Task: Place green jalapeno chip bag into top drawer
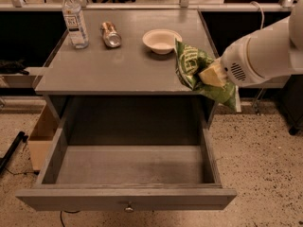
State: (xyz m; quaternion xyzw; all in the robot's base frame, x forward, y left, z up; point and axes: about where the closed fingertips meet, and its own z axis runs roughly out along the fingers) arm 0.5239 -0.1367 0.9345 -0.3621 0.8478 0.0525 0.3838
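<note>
The green jalapeno chip bag (191,66) hangs tilted in the air at the front right corner of the table top, above the right side of the open drawer. My gripper (211,75) is shut on the bag's middle, its pale fingers pressed into the foil; the white arm comes in from the right. The top drawer (128,198) is pulled fully out below the table, grey and shallow, with a small round knob (128,208) at the centre of its front panel. Its inside holds nothing.
On the grey table top (113,70) stand a water bottle (74,19) at the back left, a metallic can (111,34) lying on its side, and a white bowl (161,40). A cardboard box (40,138) sits on the floor left of the drawer.
</note>
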